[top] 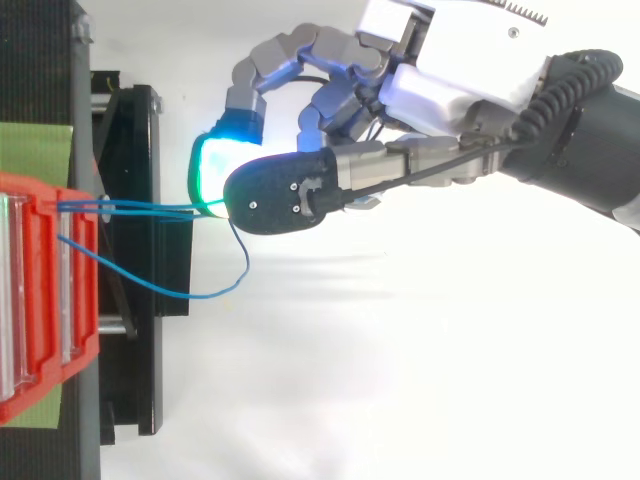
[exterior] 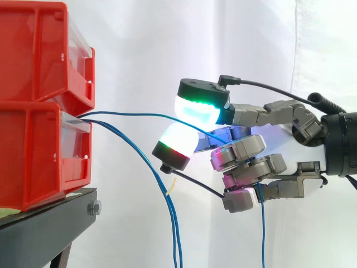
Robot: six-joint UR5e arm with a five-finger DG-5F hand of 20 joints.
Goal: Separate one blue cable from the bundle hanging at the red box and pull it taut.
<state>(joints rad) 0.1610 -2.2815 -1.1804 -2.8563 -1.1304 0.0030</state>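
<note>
I see the hand [exterior: 262,114] in from the right, level with the lower box [exterior: 33,156]. It is clamped on one blue cable [exterior: 139,114]: two glowing pads [exterior: 196,109], one above and one below, are closed together with the cable pinched between them, and the other fingers are curled below. That cable leaves the front lip of the lower box and runs almost straight across open air to the pads with only a slight upward bow, so it looks close to taut. Past the pinch, a blue tail [exterior: 262,229] hangs down from under the hand.

The rest of the bundle [exterior: 177,245] leaves the same lip and droops away, well below the held cable. From above, a slack blue loop [top: 215,292] bows out beside the stand and curls back toward the pads.

The lower box sits at the edge of the black stand [exterior: 50,223] nearest the hand, and the upper box [exterior: 33,50] is stacked on it.
</note>
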